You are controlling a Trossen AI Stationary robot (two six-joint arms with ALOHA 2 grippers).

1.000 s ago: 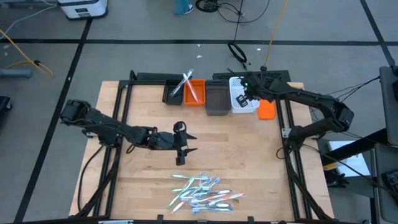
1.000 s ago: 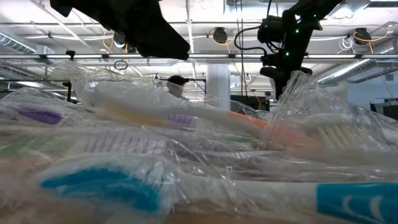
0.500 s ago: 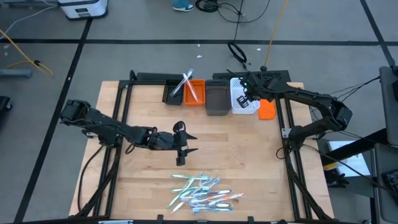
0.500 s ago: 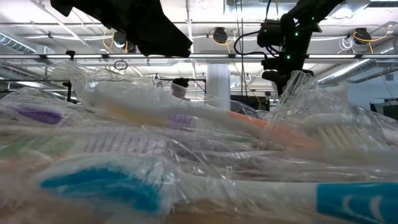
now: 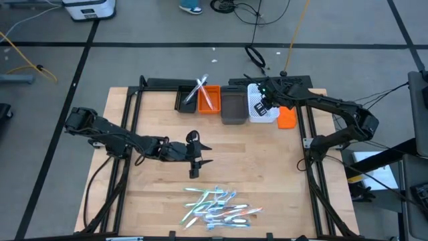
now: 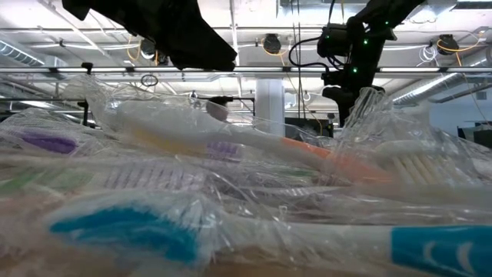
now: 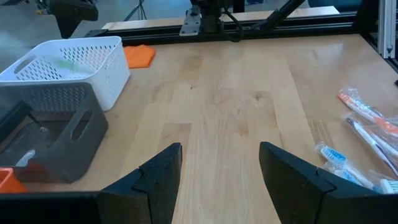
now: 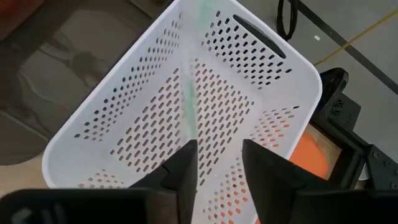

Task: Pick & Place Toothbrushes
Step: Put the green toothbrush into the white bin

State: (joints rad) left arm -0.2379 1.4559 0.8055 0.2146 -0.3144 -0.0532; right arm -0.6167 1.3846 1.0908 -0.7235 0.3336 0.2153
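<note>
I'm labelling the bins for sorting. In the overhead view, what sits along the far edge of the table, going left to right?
Black bin → orange bin → dark grey bin → white perforated basket → orange item.

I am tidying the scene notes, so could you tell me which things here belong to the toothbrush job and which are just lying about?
Job:
- toothbrush pile
- toothbrushes in the orange bin
- green toothbrush in the white basket
- right gripper, open above it
- left gripper, open, mid-table

Lying about:
- orange cloth
- floor cables
</note>
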